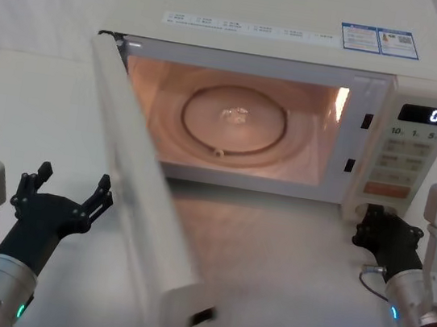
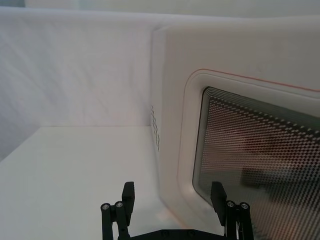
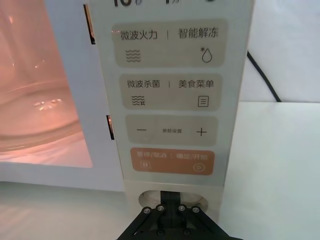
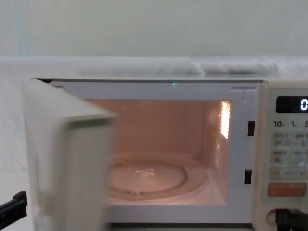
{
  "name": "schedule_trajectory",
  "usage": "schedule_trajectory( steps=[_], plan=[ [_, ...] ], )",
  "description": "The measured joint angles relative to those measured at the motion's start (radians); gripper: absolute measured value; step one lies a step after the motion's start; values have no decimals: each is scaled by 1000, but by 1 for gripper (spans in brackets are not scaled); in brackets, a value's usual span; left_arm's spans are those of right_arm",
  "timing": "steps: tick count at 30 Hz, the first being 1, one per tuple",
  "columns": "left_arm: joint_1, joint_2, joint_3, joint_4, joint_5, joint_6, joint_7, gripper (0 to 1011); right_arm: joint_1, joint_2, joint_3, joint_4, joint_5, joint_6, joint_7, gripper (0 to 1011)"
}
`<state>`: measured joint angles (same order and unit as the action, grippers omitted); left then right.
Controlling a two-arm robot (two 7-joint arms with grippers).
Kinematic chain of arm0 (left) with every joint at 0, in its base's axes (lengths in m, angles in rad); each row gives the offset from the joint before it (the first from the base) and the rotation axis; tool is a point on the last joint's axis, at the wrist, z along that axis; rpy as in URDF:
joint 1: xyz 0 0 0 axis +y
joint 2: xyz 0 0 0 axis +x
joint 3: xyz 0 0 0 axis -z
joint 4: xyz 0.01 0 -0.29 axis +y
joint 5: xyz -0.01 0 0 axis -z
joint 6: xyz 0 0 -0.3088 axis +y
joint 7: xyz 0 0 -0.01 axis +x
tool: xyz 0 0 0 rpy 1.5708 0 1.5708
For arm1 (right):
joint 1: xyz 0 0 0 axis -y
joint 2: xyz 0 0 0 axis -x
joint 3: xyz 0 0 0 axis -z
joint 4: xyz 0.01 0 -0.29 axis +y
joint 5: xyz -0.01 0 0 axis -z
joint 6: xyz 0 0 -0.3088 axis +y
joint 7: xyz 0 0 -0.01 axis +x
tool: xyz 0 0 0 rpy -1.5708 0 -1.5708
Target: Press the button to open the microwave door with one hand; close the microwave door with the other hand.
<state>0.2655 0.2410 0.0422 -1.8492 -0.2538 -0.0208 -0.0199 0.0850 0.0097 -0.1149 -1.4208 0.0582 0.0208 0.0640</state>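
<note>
The cream-white microwave [image 1: 302, 29] stands at the back with its cavity lit and the glass turntable [image 1: 232, 121] showing. The microwave door [image 1: 140, 201] stands swung out toward me on the left. My left gripper [image 1: 68, 187] is open beside the door's outer face, and in the left wrist view this gripper [image 2: 173, 191] faces the dark window [image 2: 260, 150]. My right gripper [image 1: 372, 226] is shut, with its tip against the pill-shaped button [image 3: 150, 196] at the foot of the control panel. Seen from the chest, the right gripper [image 4: 291, 219] sits low by the panel.
The orange button [image 3: 171, 161] sits just above the pressed button, and the display [image 1: 423, 114] reads 0. A black cable [image 3: 262, 75] runs behind the microwave on the right. White table [image 1: 15, 102] spreads to the left of the door.
</note>
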Motion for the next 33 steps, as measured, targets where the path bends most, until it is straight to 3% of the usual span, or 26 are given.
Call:
schedule_trajectory(
  steps=[24,33],
  plan=[
    [0,0,0,0,0,0,0,1001,-30,2,5,-26,0,10,2,0],
    [0,0,0,0,0,0,0,1001,-67,6,-3,-86,-7,25,3,0]
  ],
)
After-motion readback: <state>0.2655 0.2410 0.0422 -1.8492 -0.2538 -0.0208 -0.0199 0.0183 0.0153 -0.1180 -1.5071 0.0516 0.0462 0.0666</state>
